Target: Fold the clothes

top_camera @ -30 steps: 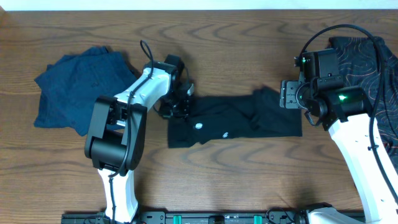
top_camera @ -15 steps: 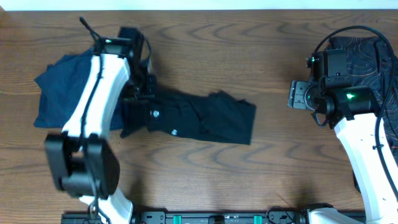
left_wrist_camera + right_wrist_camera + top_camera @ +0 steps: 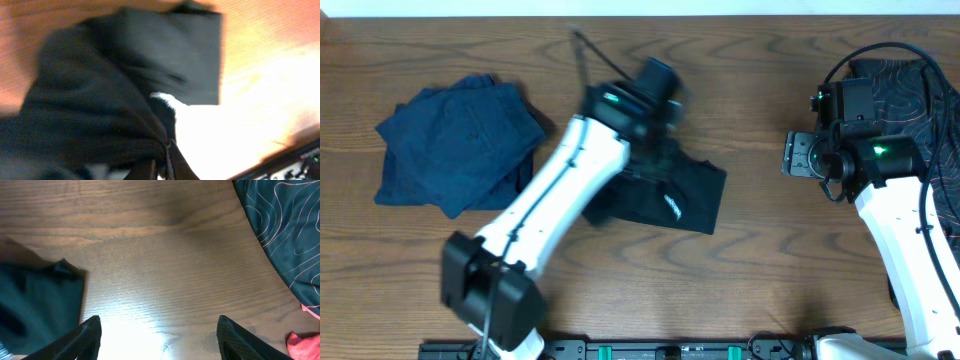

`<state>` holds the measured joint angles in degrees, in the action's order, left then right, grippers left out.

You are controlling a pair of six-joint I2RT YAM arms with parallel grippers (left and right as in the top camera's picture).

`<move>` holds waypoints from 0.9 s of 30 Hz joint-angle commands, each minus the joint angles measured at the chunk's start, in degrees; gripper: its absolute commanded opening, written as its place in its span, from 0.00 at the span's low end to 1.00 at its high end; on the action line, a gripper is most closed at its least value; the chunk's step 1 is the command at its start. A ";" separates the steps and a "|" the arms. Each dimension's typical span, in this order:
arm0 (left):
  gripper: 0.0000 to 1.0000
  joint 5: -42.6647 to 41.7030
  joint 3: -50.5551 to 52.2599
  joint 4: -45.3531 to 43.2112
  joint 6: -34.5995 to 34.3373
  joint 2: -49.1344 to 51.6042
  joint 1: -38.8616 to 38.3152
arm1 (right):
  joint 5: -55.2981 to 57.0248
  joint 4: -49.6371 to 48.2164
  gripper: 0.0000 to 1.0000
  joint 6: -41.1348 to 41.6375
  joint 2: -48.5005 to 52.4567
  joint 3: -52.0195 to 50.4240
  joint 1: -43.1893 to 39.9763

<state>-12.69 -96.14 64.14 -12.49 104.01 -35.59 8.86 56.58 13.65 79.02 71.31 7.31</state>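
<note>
Folding the black garment (image 3: 670,200), which lies to the right of the navy pile (image 3: 455,140), appears to be your step in hand: your left gripper (image 3: 161,162) is clamped on a bunched edge, its arm stretched diagonally across the cloth. Next you likely need to lay that edge flat and release. Farther right of the pile, your right gripper (image 3: 159,325) hovers with fingers spread, empty.

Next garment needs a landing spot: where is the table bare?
Bare wood between the black garment and the right gripper, and along the near edge between left arm and right arm. Also in front of the navy pile. Crowded: the right edge, covered by patterned cloth, and the centre.
</note>
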 commanded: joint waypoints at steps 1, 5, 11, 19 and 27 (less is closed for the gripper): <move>0.06 0.33 -0.31 -3.04 -2.67 2.51 -4.13 | 0.76 0.48 0.72 0.90 0.11 0.15 -0.39; 0.06 3.58 -0.31 -8.81 -2.62 5.27 -7.61 | 0.79 1.20 0.72 0.87 0.11 0.15 -0.39; 0.06 6.80 -0.31 -14.88 -2.60 7.21 -8.46 | 0.76 2.45 0.72 0.87 0.11 0.15 -0.39; 0.07 7.91 -0.31 -19.23 -1.88 7.21 -8.46 | 0.07 2.82 0.72 0.87 0.11 0.15 -0.39; 0.43 8.94 -0.33 -23.28 0.92 7.21 -8.24 | -2.99 3.74 0.72 -0.76 0.11 0.15 -0.37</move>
<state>-5.10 -96.14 40.80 -13.30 111.07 -44.18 8.10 59.83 13.61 79.02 71.31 7.31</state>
